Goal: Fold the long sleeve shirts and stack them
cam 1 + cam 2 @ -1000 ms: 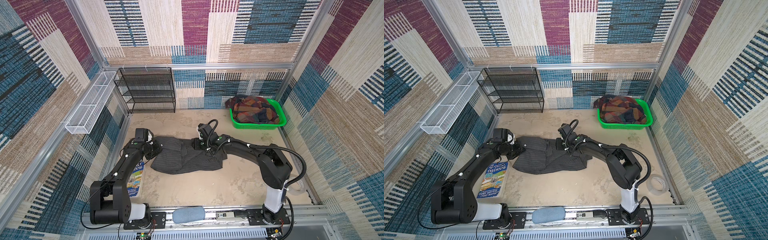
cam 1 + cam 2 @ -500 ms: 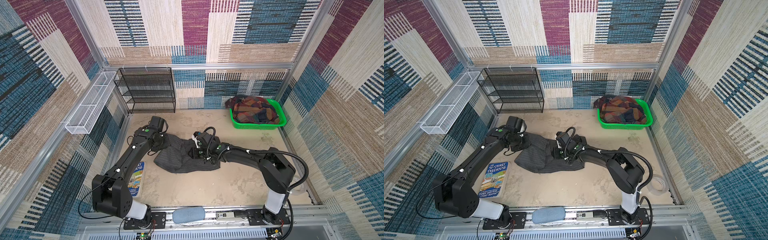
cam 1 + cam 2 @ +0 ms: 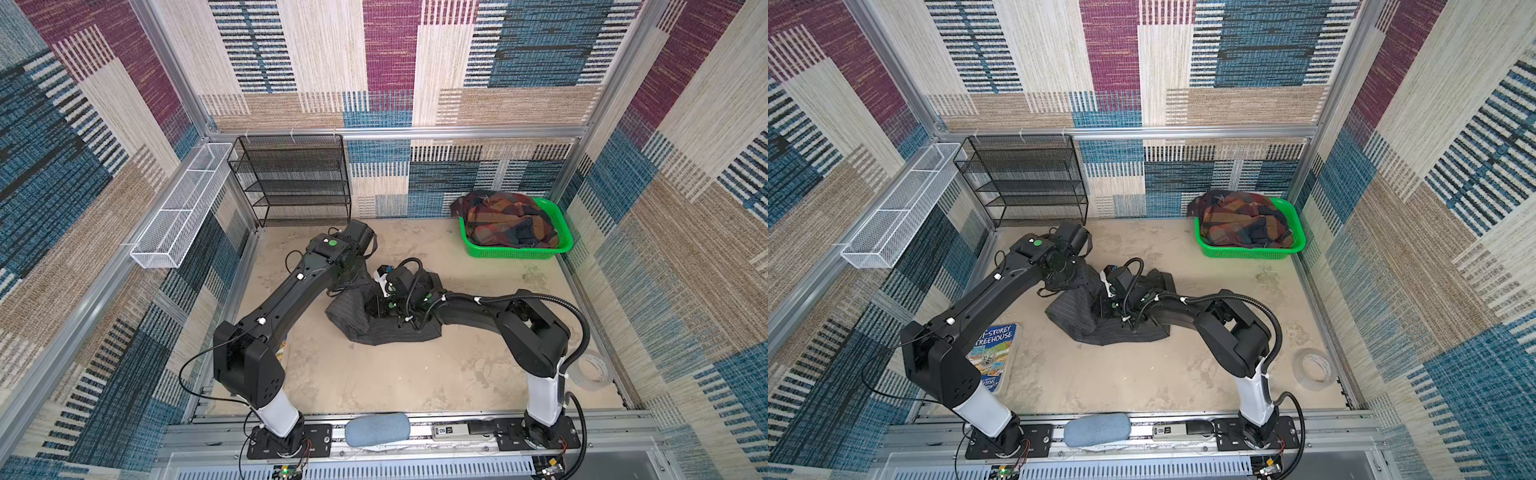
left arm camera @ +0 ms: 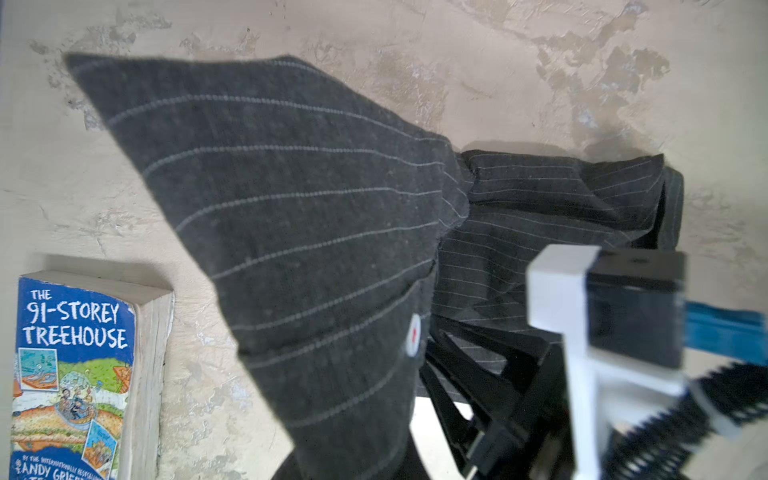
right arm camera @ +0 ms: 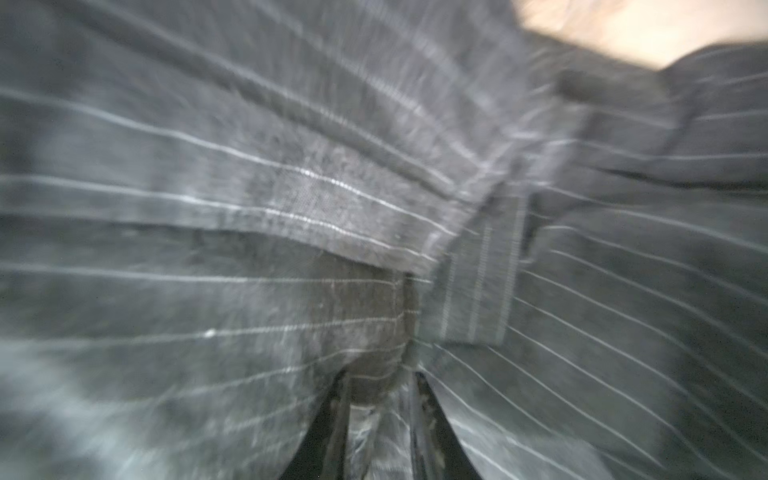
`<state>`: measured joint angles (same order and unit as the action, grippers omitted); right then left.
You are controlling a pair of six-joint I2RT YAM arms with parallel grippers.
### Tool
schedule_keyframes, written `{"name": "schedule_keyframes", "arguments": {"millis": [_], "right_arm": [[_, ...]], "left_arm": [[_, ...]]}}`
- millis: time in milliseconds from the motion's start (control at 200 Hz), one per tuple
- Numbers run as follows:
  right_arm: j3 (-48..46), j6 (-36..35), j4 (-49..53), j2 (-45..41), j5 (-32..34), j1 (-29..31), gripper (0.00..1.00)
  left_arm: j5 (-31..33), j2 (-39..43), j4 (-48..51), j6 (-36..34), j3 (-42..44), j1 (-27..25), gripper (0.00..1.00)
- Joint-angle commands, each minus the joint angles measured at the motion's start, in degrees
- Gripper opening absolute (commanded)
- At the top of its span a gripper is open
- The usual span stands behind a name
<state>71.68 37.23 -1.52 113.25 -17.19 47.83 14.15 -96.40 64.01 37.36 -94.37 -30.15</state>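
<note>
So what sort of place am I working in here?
Probably a mocked-up robot test cell, not a real room. An aluminium frame carries carpet-patterned panels as walls, and a bare wire rack stands in as a prop.

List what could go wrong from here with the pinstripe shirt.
1. The left gripper and right gripper work close together over the dark pinstripe shirt; the arms could knock each other.
2. The shirt lies bunched, with cloth wadded in the right gripper, so the fold may come out crooked.
</note>
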Motion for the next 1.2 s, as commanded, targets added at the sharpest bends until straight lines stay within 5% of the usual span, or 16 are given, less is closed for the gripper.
{"name": "schedule_keyframes", "arguments": {"millis": [0, 160, 441, 666, 1197], "right_arm": [[1.84, 2.41, -4.73, 2.74, -3.39, 0.48, 0.27], [2.13, 3.33, -5.43, 4.54, -2.48, 0.81, 0.26], [-5.67, -0.8, 1.25, -9.62, 6.02, 0.68, 0.27], [-12.25, -1.6, 8.69, -19.22, 14.71, -0.16, 0.29], [-28.36, 4.23, 10.07, -37.58, 18.49, -9.81, 0.33]], "left_arm": [[4.36, -1.51, 4.46, 3.57, -2.83, -1.34, 0.0], [7.82, -2.79, 6.32, 4.42, -4.43, -1.75, 0.0], [17.5, -5.82, 9.02, 0.38, -4.97, -1.84, 0.0], [17.05, -7.45, 9.16, 1.91, -6.7, -2.89, 0.0], [16.54, -20.95, 15.65, 11.32, -22.36, -11.88, 0.0]]}}
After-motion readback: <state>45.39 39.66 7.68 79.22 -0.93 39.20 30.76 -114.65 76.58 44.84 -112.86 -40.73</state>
